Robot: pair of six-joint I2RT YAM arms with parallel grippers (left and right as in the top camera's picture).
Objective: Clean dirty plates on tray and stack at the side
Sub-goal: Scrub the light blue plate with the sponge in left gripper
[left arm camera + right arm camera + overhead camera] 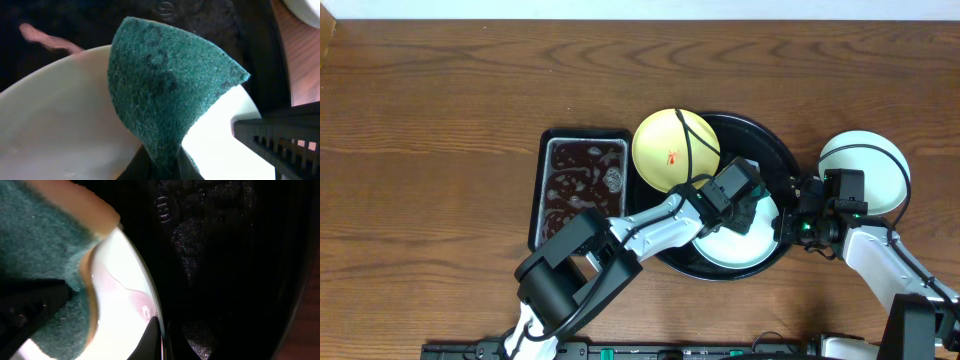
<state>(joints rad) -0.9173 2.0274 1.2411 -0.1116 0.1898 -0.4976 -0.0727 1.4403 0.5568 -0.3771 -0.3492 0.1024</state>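
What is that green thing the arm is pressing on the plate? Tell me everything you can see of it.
It is a scrubbing pad with a coarse, dark green, fibrous scouring layer, and the right wrist view shows a tan foam backing. It is folded into a wedge and pinched at its narrow end by the left end effector. Its broad face lies against the pale plate, which sits in the black tray. A film of pinkish water lies on the plate beside it.
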